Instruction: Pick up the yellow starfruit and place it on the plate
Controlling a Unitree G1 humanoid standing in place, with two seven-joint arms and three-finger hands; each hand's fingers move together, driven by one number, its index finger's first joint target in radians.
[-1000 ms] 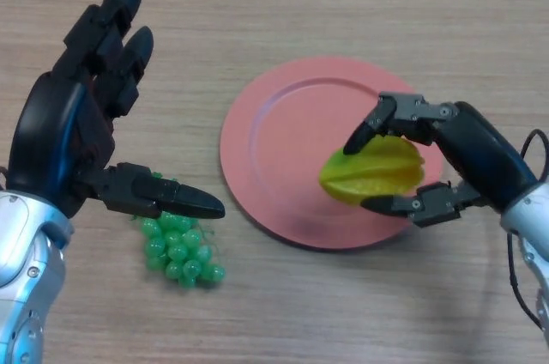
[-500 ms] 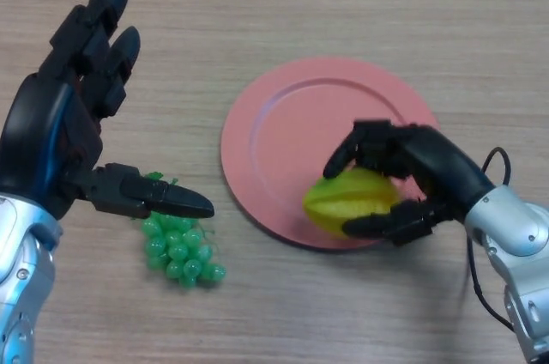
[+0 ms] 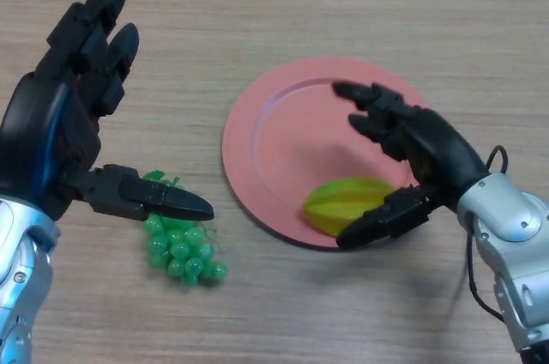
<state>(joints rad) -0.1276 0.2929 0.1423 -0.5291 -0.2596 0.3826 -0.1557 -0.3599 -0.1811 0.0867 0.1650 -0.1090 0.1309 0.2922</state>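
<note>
Starfruit (image 3: 347,203) lies at plate (image 3: 292,136) 5 o'clock. Right robot hand (image 3: 410,158) spread, empty: lift straight up, avoid nudging fruit. Left robot hand (image 3: 64,136) open, idle.

No text, label, brand, number or sign is showing anywhere that can be read
</note>
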